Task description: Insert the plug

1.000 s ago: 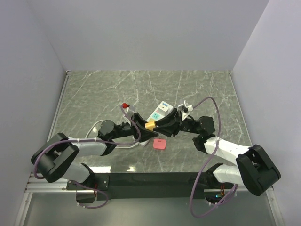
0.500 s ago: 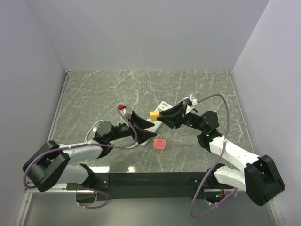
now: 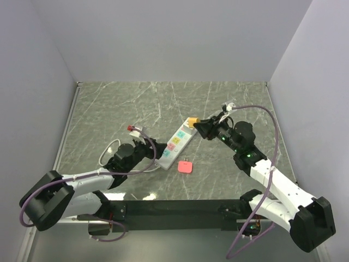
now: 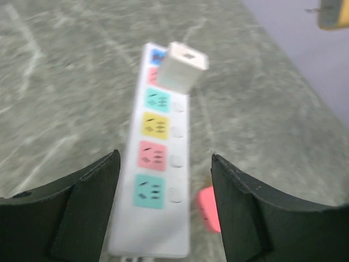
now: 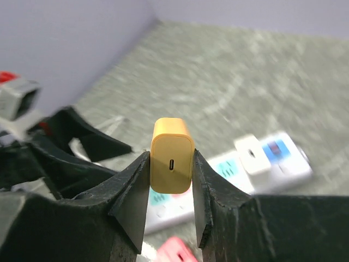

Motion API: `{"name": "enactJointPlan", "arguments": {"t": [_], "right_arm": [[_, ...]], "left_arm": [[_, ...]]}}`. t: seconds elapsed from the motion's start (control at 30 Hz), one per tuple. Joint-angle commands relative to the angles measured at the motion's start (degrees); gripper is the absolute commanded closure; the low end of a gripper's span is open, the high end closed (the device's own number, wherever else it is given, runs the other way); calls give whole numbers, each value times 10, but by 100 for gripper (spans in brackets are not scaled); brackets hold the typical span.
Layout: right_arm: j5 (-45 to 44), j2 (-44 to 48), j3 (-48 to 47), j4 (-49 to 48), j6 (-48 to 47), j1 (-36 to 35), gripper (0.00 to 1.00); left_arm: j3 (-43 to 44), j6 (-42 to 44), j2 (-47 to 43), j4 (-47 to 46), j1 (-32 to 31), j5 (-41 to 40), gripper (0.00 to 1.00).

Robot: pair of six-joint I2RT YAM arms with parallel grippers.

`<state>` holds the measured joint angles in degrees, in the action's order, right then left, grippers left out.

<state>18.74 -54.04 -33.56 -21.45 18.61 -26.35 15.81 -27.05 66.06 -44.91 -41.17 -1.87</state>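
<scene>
A white power strip (image 3: 176,143) with coloured sockets lies mid-table; it also shows in the left wrist view (image 4: 155,164) and the right wrist view (image 5: 218,174). A white plug (image 4: 182,67) sits in a socket near its far end. My right gripper (image 5: 170,166) is shut on a yellow plug (image 5: 171,155), held in the air above the strip's far end (image 3: 193,121). My left gripper (image 4: 163,218) is open and empty, low over the table at the strip's near end (image 3: 154,151).
A pink plug (image 3: 185,167) lies on the table right of the strip's near end, also in the left wrist view (image 4: 209,207). The strip's white cable (image 3: 109,148) loops at the left. Grey walls bound the table.
My right gripper has carried the yellow plug away to the right. My left gripper has pulled back to the left, off the strip, which now lies uncovered.
</scene>
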Motion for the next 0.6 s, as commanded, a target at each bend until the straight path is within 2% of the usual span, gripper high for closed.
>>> {"name": "enactJointPlan", "arguments": {"t": [0.0, 0.13, 0.23, 0.37, 0.57], "right_arm": [[-96, -14, -17, 77, 2, 1, 100], [-152, -46, -19, 103, 0, 1, 100], [-186, -91, -33, 114, -1, 0, 100], [-217, -158, -62, 123, 1, 0, 100], [-250, -208, -84, 130, 3, 1, 100]], "left_arm": [[-3, 9, 28, -3, -1, -100, 27], [8, 0, 83, -14, 1, -142, 27], [8, -7, 121, -33, 9, -142, 27], [13, -20, 141, -32, 18, -148, 27], [27, -26, 168, -10, 27, -173, 27]]}}
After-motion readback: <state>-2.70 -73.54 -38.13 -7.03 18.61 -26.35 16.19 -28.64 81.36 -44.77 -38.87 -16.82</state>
